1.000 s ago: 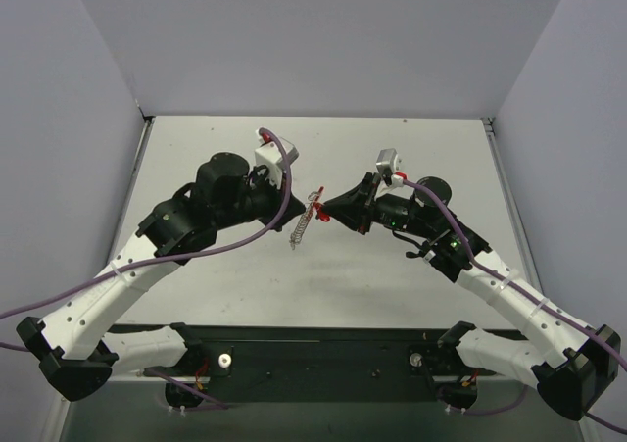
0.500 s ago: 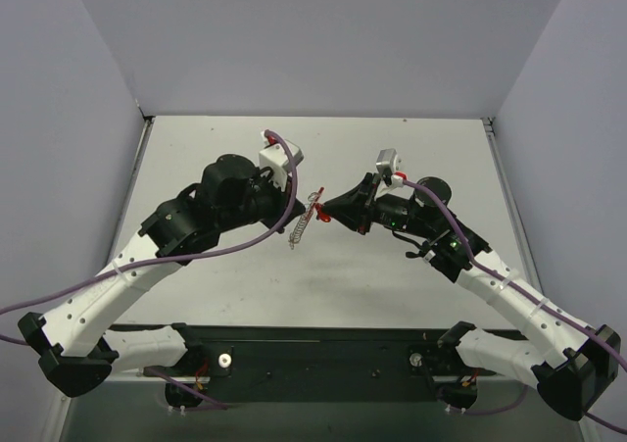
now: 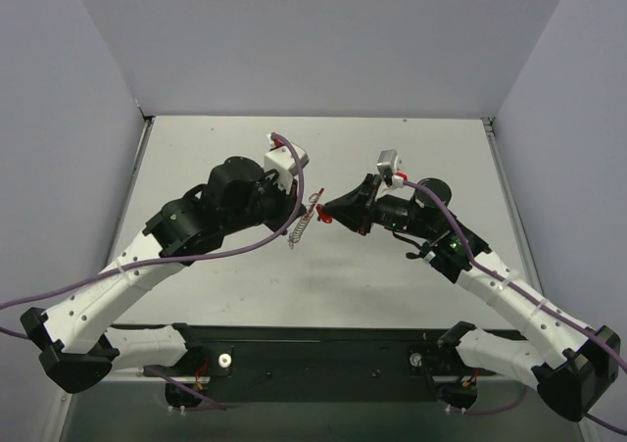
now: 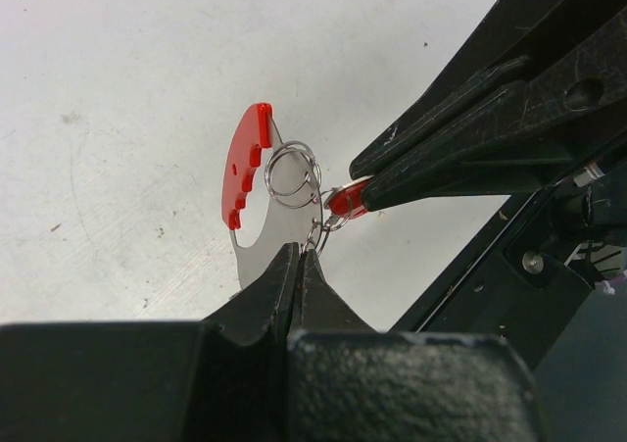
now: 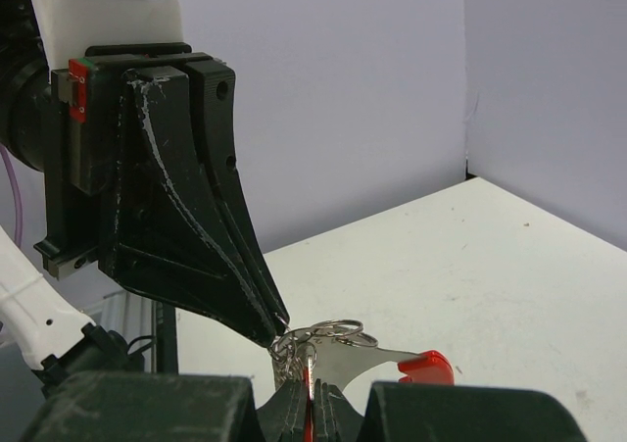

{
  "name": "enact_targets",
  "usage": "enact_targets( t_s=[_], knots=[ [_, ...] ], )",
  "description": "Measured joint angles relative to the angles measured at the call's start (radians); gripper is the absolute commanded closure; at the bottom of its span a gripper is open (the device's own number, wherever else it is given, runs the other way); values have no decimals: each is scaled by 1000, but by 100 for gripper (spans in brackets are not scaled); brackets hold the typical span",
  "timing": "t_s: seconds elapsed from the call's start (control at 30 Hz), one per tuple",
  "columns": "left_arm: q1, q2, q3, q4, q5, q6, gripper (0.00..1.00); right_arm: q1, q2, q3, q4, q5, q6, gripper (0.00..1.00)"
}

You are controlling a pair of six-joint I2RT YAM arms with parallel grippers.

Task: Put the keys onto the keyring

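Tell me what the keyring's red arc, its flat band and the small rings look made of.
Red arc: probably plastic, opaque matte red with moulded notches.
Flat band: seemingly thin sheet metal, grey-silver with a dull sheen.
Small rings: fine metal wire, likely steel, judging by bright glints.

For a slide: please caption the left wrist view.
Close-up: left jaws pinch the keyring, right jaws pinch the red key tag.
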Motion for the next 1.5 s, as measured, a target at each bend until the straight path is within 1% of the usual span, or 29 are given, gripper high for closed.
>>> enact_targets(
  t_s=[0.23, 0.27, 0.3, 0.37, 0.43, 0.47, 0.53, 0.57, 0.63, 0.7, 0.73, 0.87, 1.0, 1.03, 1.2, 1.4, 1.43, 1.5],
  knots=[
    [-16, 8, 6, -4, -25, 3, 100, -1, -8, -2, -1, 1, 2, 100],
    [-19, 8, 8, -5, -29, 3, 100, -1, -9, -2, -1, 2, 3, 99],
    [-20, 9, 11, -7, -35, 3, 100, -2, -9, -3, -1, 3, 3, 94],
    [-22, 10, 13, -6, -39, 3, 100, -2, -12, -3, 0, 5, 3, 80],
    [-24, 9, 14, -18, -51, 6, 100, -4, -19, -7, 2, 14, 3, 70],
    [-23, 7, 14, -46, -70, 9, 100, -13, -29, -9, 2, 29, 1, 62],
    [-16, 6, 14, -93, -103, 16, 100, -30, -48, -9, 7, 47, 0, 57],
    [-14, 6, 14, -106, -116, 18, 100, -38, -59, -9, 10, 55, 0, 52],
    [-11, 3, 14, -127, -137, 21, 100, -41, -75, -9, 18, 64, -2, 45],
    [-11, -1, 14, -136, -146, 22, 100, -40, -81, -9, 22, 65, -3, 41],
    [-11, -6, 14, -140, -150, 22, 100, -40, -82, -9, 22, 65, -2, 36],
    [-11, -25, 14, -142, -152, 22, 100, -40, -79, -9, 22, 62, 3, 25],
    [-11, -48, 14, -141, -154, 22, 100, -40, -72, -9, 22, 39, 10, 23],
    [-11, -53, 14, -140, -154, 23, 100, -40, -69, -9, 22, 28, 12, 26],
    [-11, -87, 7, -120, -131, 31, 100, -40, -42, -8, 26, -46, 34, 30],
    [-11, -131, -22, -58, -30, 53, 100, -40, 14, 25, 56, -157, 86, 30],
    [-12, -137, -27, -46, -8, 57, 100, -40, 21, 27, 67, -172, 97, 32],
    [-11, -148, -37, -26, 31, 66, 100, -40, 29, 32, 82, -195, 111, 33]
  ],
)
